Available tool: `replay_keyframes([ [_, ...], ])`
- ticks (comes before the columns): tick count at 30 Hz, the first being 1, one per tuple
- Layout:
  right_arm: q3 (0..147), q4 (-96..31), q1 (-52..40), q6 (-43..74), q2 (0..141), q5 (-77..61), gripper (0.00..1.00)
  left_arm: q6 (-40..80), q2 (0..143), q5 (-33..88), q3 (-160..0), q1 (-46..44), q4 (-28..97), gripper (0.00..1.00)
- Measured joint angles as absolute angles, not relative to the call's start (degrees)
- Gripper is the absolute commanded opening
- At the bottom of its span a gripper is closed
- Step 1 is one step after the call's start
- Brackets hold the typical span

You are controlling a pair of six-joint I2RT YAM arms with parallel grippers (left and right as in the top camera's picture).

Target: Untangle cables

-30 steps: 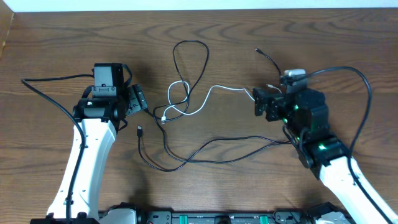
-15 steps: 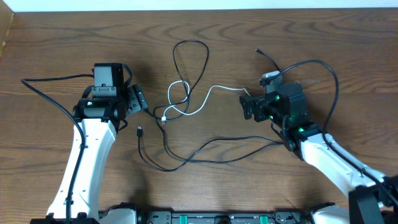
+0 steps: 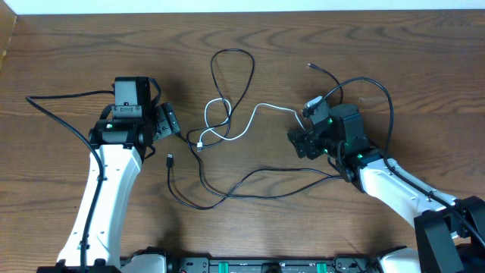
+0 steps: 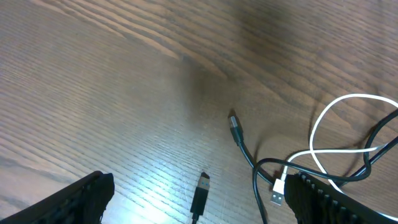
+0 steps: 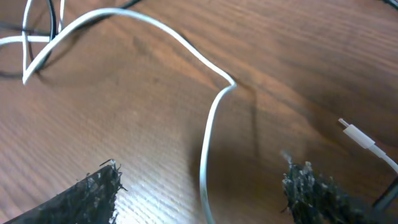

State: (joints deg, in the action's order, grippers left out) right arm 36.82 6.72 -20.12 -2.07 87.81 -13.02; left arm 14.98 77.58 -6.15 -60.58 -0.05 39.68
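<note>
a: where are the cables?

b: all on the bench (image 3: 394, 45), between the two arms. the white cable (image 3: 274, 107) forms a small loop mid-bench, then runs right to the right jaws. its flat plug (image 3: 199, 144) lies near the left jaws.

a: and the black cables (image 3: 265, 196)?

b: one long strand sweeps along the near side, from a plug (image 3: 170, 159) by the left arm across to under the right arm. a tall loop (image 3: 232, 51) stands at the far side and crosses the white loop. a loose black end (image 3: 312, 67) lies beyond the right arm. which strand belongs to which cable, cannot tell.

a: left jaws?

b: wide open, gripping nothing. left wrist view: both fingers (image 4: 81, 199) sit at the lower corners, with two black plugs and the white plug on the wood ahead of them.

a: right jaws?

b: open too. right wrist view: the white cable passes between the fingers (image 5: 87, 193) and lies on the wood, neither finger closed on it. a white plug tip (image 5: 357, 134) lies off to one side. whether the fingers touch the bench, cannot tell.
</note>
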Motion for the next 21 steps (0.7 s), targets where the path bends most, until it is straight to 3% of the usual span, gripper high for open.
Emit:
replay_keyframes([
  [10,36.82,4.16,-20.12,-4.58,88.6,-13.13,0.61,14.98,77.58,-6.15,-60.58,-0.05,39.68,0.91],
  [13,36.82,3.79,-20.12,-4.91,89.03,-13.15,0.47,14.98,77.58,-6.15,-60.58,-0.05,39.68,0.91],
  [19,36.82,3.64,-20.12,-5.13,91.94,-13.21,0.04,14.98,77.58,-6.15,-60.58,-0.05,39.68,0.92],
  [21,36.82,3.7,-20.12,-5.23,92.51,-13.37,0.01,14.98,77.58,-6.15,-60.58,-0.05,39.68,0.91],
])
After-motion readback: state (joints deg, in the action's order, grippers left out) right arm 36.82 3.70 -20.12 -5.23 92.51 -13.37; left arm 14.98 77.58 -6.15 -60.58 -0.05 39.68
